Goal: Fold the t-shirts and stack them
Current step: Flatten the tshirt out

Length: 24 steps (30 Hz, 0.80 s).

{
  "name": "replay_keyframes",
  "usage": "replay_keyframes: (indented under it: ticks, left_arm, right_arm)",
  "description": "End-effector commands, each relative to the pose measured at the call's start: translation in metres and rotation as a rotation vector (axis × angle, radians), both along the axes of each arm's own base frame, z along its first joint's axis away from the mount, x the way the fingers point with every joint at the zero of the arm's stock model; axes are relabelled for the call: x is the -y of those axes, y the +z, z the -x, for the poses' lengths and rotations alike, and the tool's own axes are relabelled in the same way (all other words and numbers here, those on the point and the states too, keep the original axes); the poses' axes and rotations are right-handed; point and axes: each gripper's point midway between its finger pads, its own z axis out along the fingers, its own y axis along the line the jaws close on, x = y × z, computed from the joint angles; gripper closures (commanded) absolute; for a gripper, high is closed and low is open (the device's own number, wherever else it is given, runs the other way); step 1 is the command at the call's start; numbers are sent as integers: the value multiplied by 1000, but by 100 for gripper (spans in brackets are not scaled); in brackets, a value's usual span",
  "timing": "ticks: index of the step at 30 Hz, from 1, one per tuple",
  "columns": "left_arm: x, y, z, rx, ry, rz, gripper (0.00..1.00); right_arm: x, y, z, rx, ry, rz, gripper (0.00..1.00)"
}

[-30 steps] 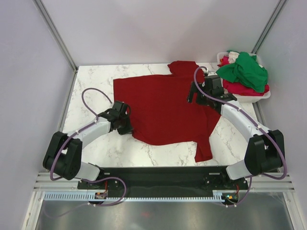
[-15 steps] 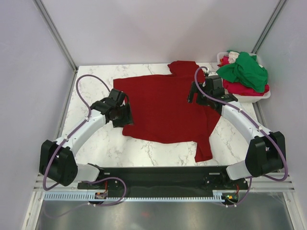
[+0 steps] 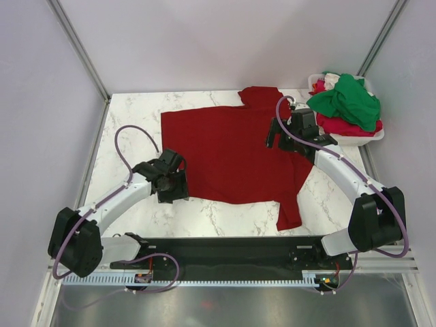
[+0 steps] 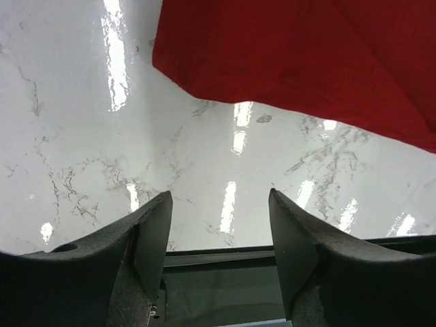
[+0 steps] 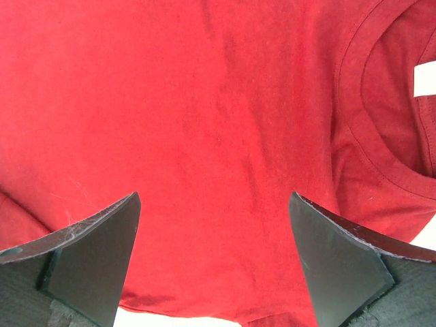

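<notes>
Left gripper [image 4: 218, 204], part open, pulled back off dark red t-shirt [image 3: 231, 153]; right gripper [image 5: 212, 204] wide; label [image 5: 426, 82] unreadable

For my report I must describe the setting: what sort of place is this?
Probably a robot test cell: plain walls enclose a marble-look table, the left arm and right arm are bolted at its near edge, and a white basket holds shirts.

White-shelled arms [image 3: 114, 198] with chunky black joints [image 3: 72, 241], each with a looping purple cable [image 3: 117, 139]; dark grey wedge-shaped fingers [image 4: 153, 231].
</notes>
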Motion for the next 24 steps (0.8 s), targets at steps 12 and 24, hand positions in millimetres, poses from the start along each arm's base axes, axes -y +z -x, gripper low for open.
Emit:
replay_keyframes:
  ticks: [12, 24]
  left_arm:
    - [-7, -32, -60, 131, 107, -51, 39]
    - [-23, -47, -74, 127, 141, -107, 42]
  right_arm:
    - [-3, -2, 5, 10, 30, -13, 2]
    - [-8, -13, 2, -19, 47, -16, 2]
